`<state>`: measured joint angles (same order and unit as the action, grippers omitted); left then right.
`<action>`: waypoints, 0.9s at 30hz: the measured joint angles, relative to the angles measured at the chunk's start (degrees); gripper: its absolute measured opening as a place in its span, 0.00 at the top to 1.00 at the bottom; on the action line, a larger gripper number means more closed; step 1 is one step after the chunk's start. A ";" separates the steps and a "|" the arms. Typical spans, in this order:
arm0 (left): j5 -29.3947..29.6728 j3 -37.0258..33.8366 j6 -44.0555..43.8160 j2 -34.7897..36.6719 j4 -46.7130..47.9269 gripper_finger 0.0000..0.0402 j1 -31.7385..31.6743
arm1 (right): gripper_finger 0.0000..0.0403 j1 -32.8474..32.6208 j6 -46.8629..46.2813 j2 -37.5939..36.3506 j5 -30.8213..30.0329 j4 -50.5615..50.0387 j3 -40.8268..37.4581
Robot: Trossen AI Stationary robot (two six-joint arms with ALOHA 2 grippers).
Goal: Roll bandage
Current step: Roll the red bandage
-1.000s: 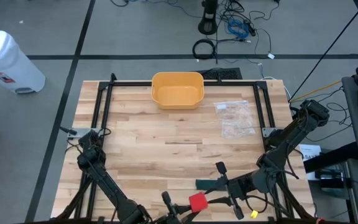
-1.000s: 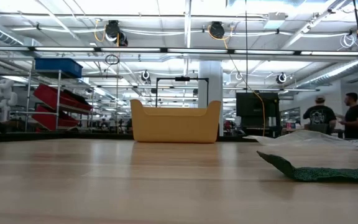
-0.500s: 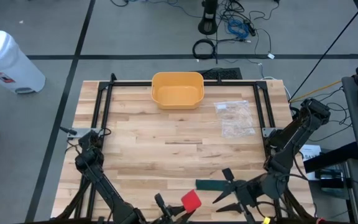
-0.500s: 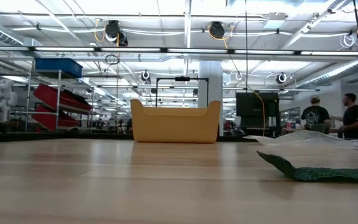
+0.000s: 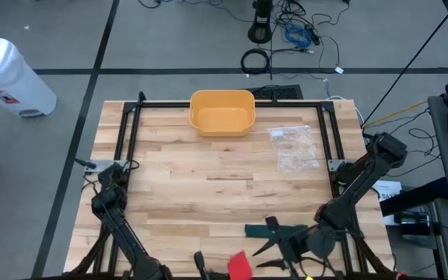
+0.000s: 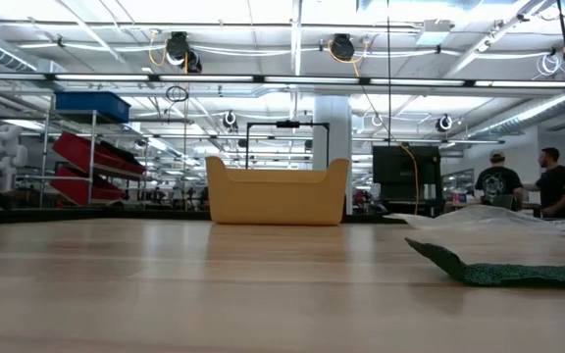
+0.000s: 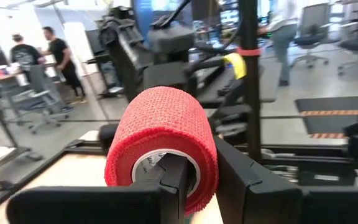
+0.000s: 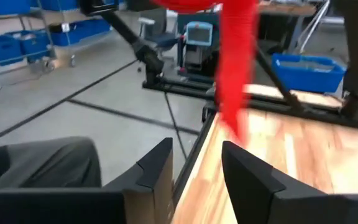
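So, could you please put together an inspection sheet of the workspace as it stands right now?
Surface: wooden table, bare in the middle.
Job's things: red bandage roll in the left end effector, a red strip trailing from it; green bandage lying flat near the front edge.
Clutter: yellow bin at the far edge; clear plastic bag to its right.
Grippers: left shut on the roll at the front edge; right end effector open, by the green bandage.
Cables: coiled on the floor beyond the table.
Surroundings: white container; people in the background.
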<state>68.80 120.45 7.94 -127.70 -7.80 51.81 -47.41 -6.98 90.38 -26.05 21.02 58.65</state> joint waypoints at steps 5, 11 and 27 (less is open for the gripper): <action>-1.96 0.06 0.00 0.02 -1.04 0.84 1.44 | 0.60 1.04 4.09 4.23 -2.58 8.27 0.00; -2.19 0.06 0.02 0.02 -1.30 0.84 2.68 | 0.52 1.26 5.11 8.91 -2.49 16.85 0.00; -2.43 0.06 0.15 0.04 -1.15 0.84 3.16 | 0.50 -0.28 5.86 13.55 -2.68 28.18 -0.02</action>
<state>66.37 120.51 8.10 -127.66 -8.95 54.97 -47.69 -1.13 103.93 -28.72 49.21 58.63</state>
